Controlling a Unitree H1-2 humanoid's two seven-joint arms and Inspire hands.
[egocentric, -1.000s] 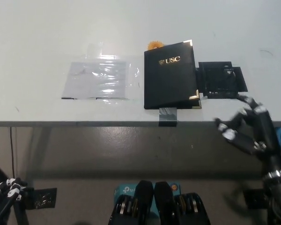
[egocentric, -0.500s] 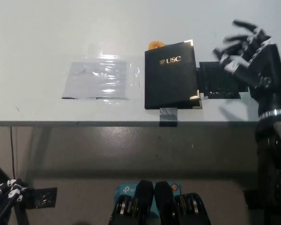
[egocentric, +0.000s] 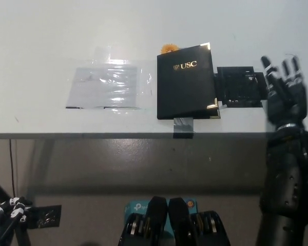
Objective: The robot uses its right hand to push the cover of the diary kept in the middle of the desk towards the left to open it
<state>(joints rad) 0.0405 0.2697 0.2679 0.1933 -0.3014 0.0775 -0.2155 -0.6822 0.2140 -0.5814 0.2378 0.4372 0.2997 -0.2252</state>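
Note:
A black diary point(egocentric: 187, 85) with gold "USC" lettering and gold corners lies closed near the middle of the white desk point(egocentric: 154, 31). My black right hand point(egocentric: 284, 91) hovers over the desk's right part, to the right of the diary, open with fingers spread and pointing away from me. It is apart from the diary, with a black pad point(egocentric: 239, 86) between them. My white left hand point(egocentric: 1, 218) rests low at the bottom left, below the desk edge.
A clear plastic sheet point(egocentric: 105, 87) lies taped to the desk left of the diary. A small orange object point(egocentric: 168, 49) peeks out behind the diary's top left corner. A grey tape strip point(egocentric: 183, 125) sits at the desk's front edge under the diary.
My right hand moved from above the desk's front edge farther over the desk, then turned upright to the right of the black pad. The diary stayed closed.

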